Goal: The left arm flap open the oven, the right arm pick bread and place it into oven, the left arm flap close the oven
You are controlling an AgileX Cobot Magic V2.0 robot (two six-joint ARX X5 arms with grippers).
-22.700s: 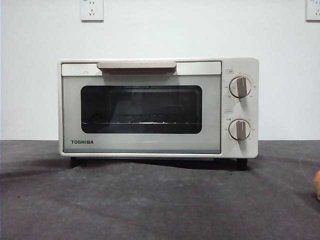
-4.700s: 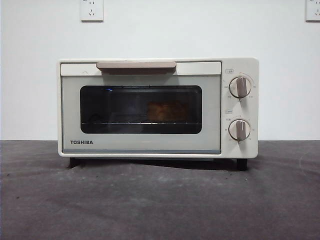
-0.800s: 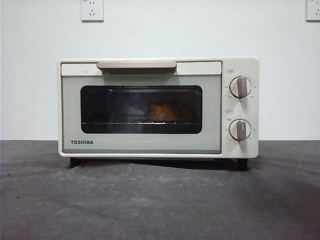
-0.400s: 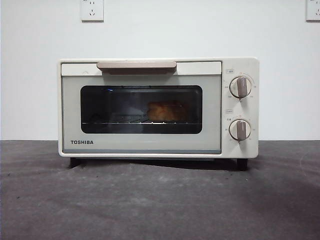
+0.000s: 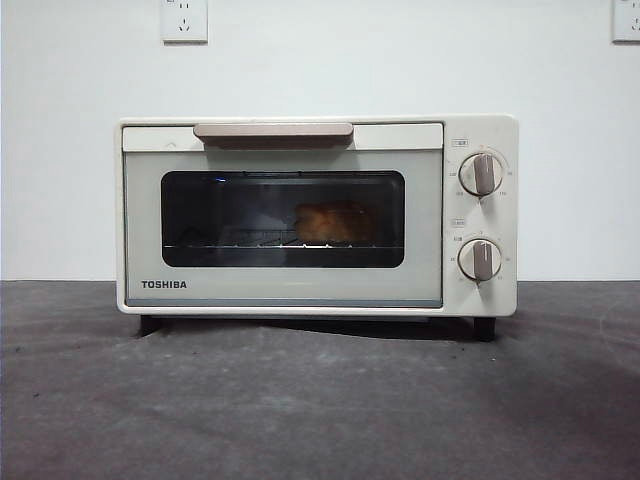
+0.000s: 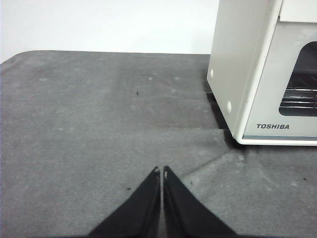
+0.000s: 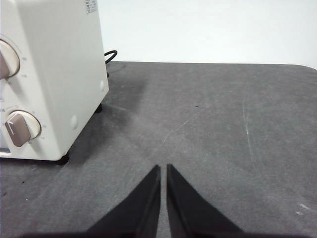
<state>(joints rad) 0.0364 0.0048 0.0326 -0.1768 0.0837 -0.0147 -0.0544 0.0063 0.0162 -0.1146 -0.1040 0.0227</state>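
The bread sits inside the oven, on the wire rack, toward the right half of the dark window. Through the tinted glass it shows only as a dim orange-brown lump; its outline and underside are hard to make out. The oven door is shut, its beige bar handle level along the top edge, and two beige knobs stand one above the other on the right panel. The oven rests on a dark grey table against a white wall.

In the left wrist view only the oven's left corner is in frame, cut off by the picture's edge, with a strip of rack behind the glass; the bread is out of sight there. The left gripper hangs over bare table, well apart from the oven, jaws pressed together with only a hairline gap, holding nothing.

The right wrist view shows the oven's right side, again cropped, with a black cord behind it. The right gripper is likewise pressed together, empty, above the table and clear of the oven.
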